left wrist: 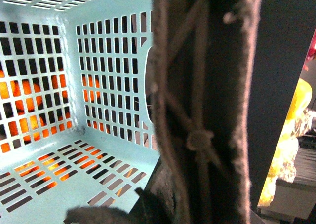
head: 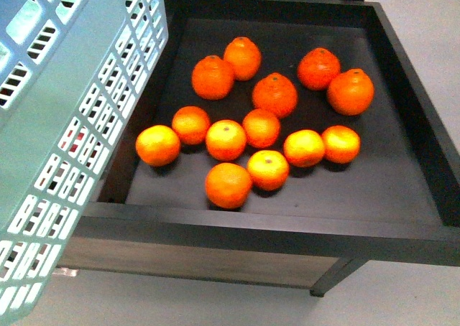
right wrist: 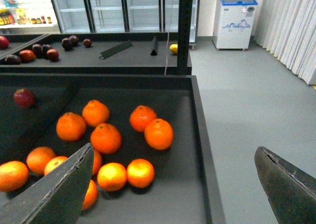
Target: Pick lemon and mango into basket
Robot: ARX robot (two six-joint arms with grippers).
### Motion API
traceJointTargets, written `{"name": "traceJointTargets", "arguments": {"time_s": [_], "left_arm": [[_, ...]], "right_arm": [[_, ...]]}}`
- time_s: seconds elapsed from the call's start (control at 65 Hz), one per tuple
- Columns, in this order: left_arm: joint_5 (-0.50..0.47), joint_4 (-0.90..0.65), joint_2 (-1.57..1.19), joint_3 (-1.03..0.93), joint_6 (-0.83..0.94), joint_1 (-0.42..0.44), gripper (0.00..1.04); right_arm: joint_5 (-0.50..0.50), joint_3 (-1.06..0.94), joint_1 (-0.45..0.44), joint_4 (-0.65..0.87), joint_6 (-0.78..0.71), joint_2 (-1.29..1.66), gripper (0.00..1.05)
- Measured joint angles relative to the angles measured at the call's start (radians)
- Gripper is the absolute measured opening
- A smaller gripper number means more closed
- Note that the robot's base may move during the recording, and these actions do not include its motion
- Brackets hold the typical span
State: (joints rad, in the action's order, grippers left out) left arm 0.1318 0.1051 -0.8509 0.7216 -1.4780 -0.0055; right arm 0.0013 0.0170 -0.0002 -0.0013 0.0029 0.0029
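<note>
**Basket close at left, right jaws wide open**

Filling the left side of the front view, the teal basket (head: 65, 125) shows tilted, just beside the black counter (head: 259, 234). In the left wrist view its brown handle (left wrist: 202, 110) blocks the middle of the frame. The left gripper's jaws hold it. Oranges (head: 226, 139) lie scattered on the counter to the right of the basket. The right gripper (right wrist: 174, 150) has its jaws spread wide and empty. At upper centre of the right wrist view, a small yellow fruit (right wrist: 173, 49) sits on a farther counter, too small to tell lemon from mango.
</note>
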Motion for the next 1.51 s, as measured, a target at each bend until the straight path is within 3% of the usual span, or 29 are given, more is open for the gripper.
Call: {"name": "traceJointTargets", "arguments": {"time_s": [1.507], "left_arm": [[0.001, 0.0, 0.0, 0.0, 0.0, 0.0, 0.04]], "right_arm": [[-0.002, 0.0, 0.0, 0.0, 0.0, 0.001, 0.96]]}}
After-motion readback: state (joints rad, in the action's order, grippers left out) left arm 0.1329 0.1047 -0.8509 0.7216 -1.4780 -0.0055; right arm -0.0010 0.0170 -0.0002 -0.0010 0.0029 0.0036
